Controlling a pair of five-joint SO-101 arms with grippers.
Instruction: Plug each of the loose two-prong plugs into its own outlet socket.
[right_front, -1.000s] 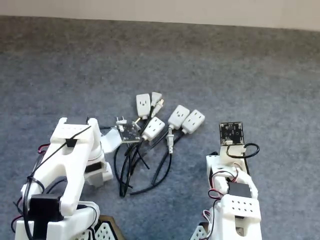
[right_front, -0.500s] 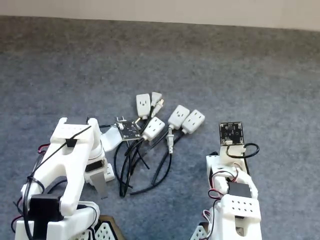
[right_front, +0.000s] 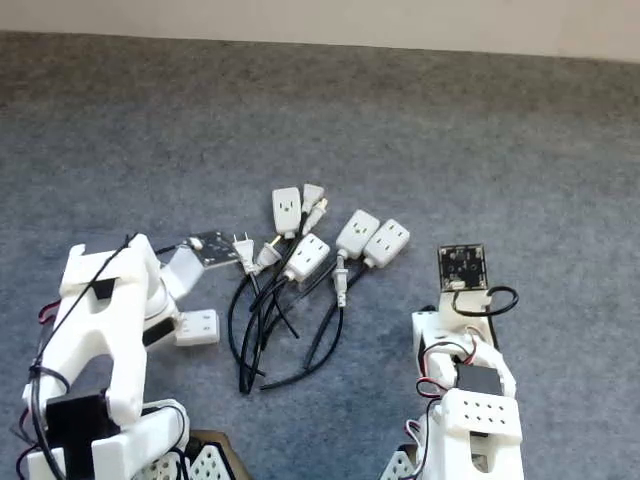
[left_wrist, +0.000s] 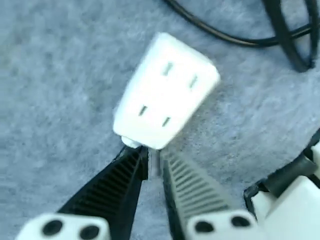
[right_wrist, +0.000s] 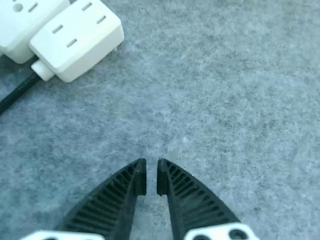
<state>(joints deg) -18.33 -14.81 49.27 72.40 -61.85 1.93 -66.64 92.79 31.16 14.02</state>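
Left wrist view: the left gripper (left_wrist: 154, 159) has its ribbed black fingers (left_wrist: 131, 170) nearly closed beside the short stub at one end of a white rectangular plastic outlet socket block (left_wrist: 165, 100), whose face carries two pairs of slots. High view places that block (right_front: 197, 327) flat on the grey carpeted tabletop (right_front: 450, 130), just beside the left arm and apart from the main bundle.

The bundle lies between the arms: further white socket blocks (right_front: 357, 233), loose white two-prong plugs (right_front: 341, 282) and looped black cords (right_front: 262, 340). One plug (right_front: 241, 243) lies with its prongs showing near the left arm's wrist.

Right wrist view: the right gripper (right_wrist: 151, 180) hangs over bare carpet, fingers closed together with nothing between them, near two white socket blocks (right_wrist: 75, 40) lying side by side.

Print on the small dark circuit board (right_front: 463, 265) atop the right arm is too small to read. Any lettering on the socket faces cannot be made out.
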